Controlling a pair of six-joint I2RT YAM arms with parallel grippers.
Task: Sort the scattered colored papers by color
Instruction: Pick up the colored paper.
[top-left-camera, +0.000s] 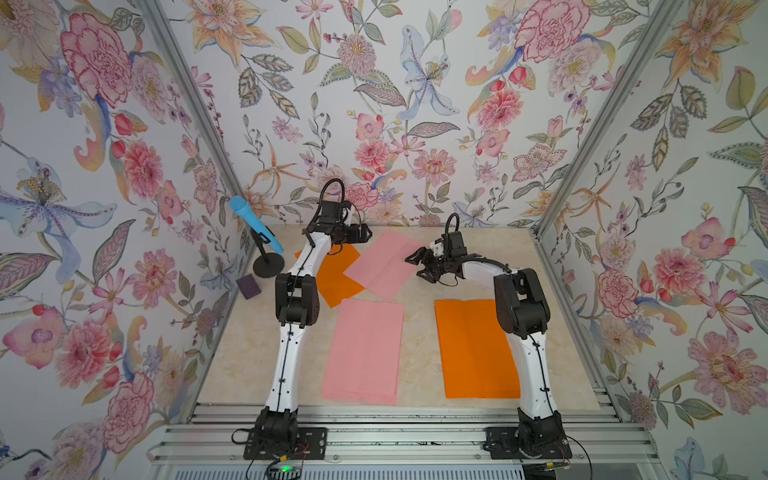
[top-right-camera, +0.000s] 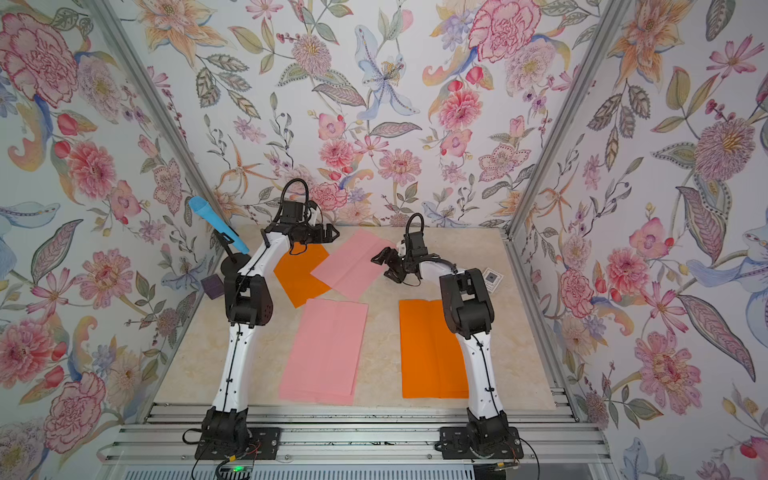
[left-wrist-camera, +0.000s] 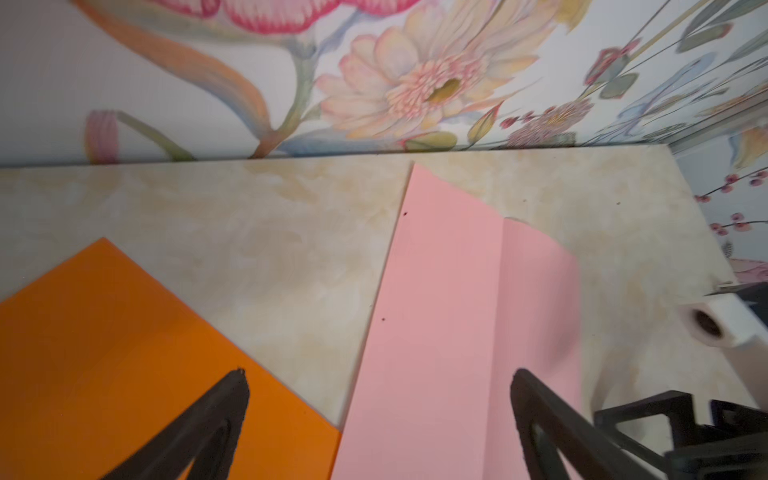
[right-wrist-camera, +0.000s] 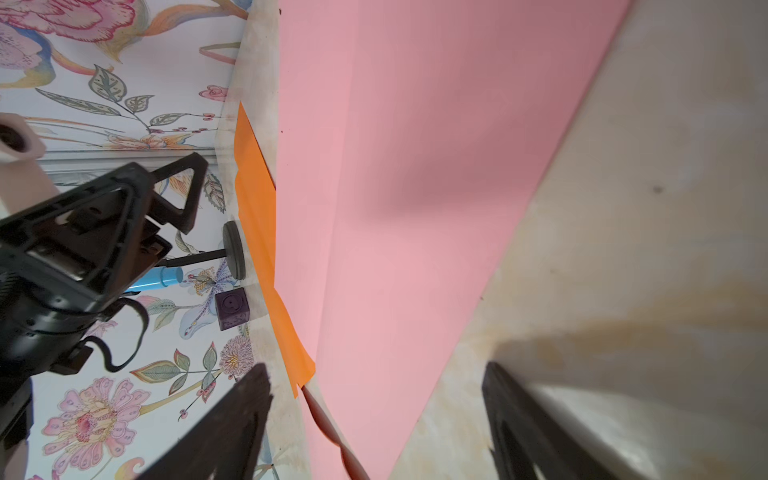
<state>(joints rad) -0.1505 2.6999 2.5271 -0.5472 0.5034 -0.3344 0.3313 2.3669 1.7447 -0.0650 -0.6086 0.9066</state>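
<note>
Far pink sheet (top-left-camera: 384, 266): lies on the bench (top-left-camera: 419, 332), overlapping the far orange sheet (top-left-camera: 332, 278); long axis runs far-right to near-left.
Right fingers (right-wrist-camera: 237, 419): spread, empty, just beside its right long edge.
Left fingers (left-wrist-camera: 216, 407): spread, empty, above its far corner.
Better placed, likely: right arm.

Far orange sheet (top-left-camera: 338, 276): one corner under the far pink sheet (top-left-camera: 382, 264), left side behind the left arm (top-left-camera: 291, 340). Near orange sheet (top-left-camera: 469, 349): right edge covered by the right arm (top-left-camera: 519, 307). White card (top-right-camera: 493, 279): partly behind that arm's elbow in a top view, print too small to read. Left gripper (left-wrist-camera: 379, 373), wrist view: both fingers cut off at the bottom edge; far pink sheet's outer edge smeared by blur. Right gripper (right-wrist-camera: 377, 367), wrist view: fingers likewise cut off; far pink sheet running out past the top edge.
</note>
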